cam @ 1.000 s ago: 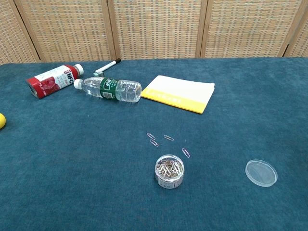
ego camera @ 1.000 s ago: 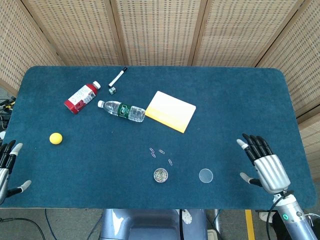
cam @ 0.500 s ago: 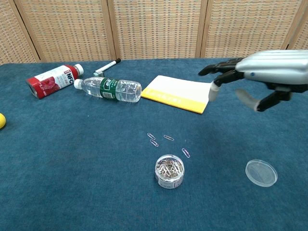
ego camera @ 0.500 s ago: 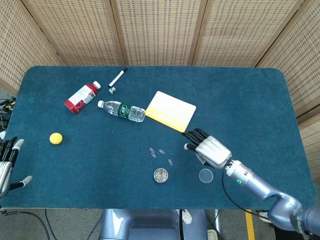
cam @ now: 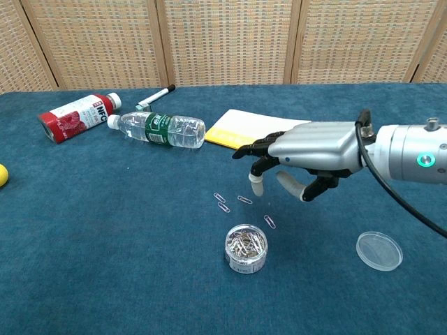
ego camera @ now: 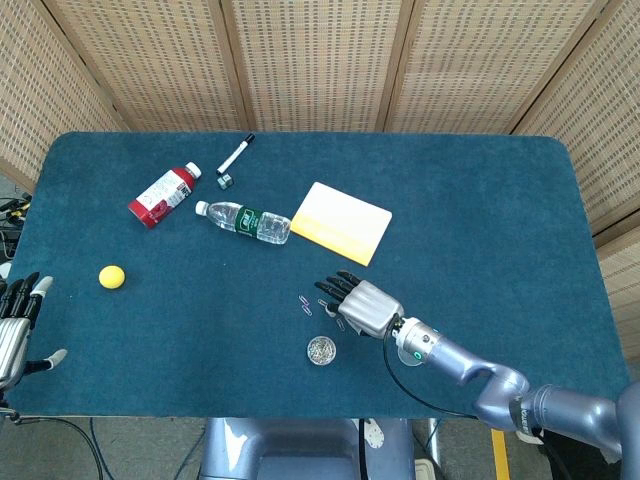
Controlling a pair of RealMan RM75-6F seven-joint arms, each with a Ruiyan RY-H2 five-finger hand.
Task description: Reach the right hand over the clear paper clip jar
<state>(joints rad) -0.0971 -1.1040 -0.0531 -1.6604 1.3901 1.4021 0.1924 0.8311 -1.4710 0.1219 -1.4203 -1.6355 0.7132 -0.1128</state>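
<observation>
The clear paper clip jar [ego camera: 321,350] [cam: 246,248] stands open on the blue table near the front edge, full of clips. My right hand [ego camera: 358,301] [cam: 300,157] hovers palm down above the table, just behind and to the right of the jar, fingers partly curled and holding nothing. Its fingertips [cam: 257,185] hang over the loose paper clips [cam: 242,203] [ego camera: 320,305]. The jar's round clear lid [cam: 379,250] lies to the right; the arm hides it in the head view. My left hand [ego camera: 14,325] stays at the table's front left edge, fingers apart and empty.
A yellow notepad [ego camera: 341,221] lies behind the right hand. A water bottle [ego camera: 243,220], a red bottle [ego camera: 161,195] and a marker [ego camera: 236,153] lie at the back left. A yellow ball [ego camera: 111,276] sits at the left.
My right hand has swept left from beside the lid to just behind the jar, dropping lower over the loose clips. The left hand has barely moved.
</observation>
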